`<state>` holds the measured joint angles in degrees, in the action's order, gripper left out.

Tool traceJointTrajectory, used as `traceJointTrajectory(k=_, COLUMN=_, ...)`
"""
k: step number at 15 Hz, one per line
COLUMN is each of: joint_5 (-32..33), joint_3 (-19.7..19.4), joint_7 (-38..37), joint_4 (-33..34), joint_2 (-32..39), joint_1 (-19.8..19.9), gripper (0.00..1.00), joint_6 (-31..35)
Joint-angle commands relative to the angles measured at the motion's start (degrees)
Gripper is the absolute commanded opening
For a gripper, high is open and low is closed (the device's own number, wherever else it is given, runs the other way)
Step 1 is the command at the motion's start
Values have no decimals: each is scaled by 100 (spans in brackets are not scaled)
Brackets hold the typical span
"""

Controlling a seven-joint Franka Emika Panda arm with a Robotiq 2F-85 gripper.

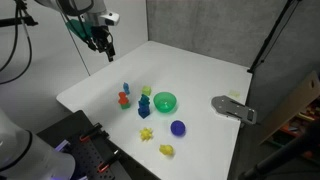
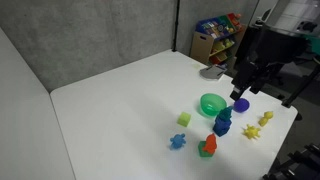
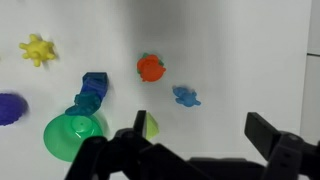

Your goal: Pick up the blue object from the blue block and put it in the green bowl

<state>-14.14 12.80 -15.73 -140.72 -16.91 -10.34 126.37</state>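
The blue object (image 3: pixel 84 103), tiny and teal, sits atop the blue block (image 3: pixel 97 82). In the wrist view both stand at one o'clock of the green bowl (image 3: pixel 70 135).

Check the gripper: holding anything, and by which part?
Nothing held. The gripper is open, its fingers bare; the blue object sits untouched near the green bowl.

Even bright light, soft shadows, all three low-resolution views slightly blurred.
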Motion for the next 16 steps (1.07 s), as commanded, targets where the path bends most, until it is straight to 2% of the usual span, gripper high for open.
traceJointTrajectory(k=1, joint_5=9, joint_3=-20, joint_7=-5, joint_4=10, joint_2=0, joint_1=-19, gripper=100, joint_6=-8)
traceJointTrajectory(k=5, joint_5=9, joint_3=-21, joint_7=-5, joint_4=13, joint_2=-2, joint_1=-19, gripper=100, joint_6=-8)
traceJointTrajectory(k=10, joint_5=624, joint_3=89, joint_7=-539, joint_4=301, joint_2=427, joint_1=157, gripper=100, joint_6=30)
traceJointTrajectory(k=16, joint_5=1145, joint_3=-124, joint_7=-864, joint_4=563, joint_2=1012, joint_1=404, gripper=100, joint_6=39)
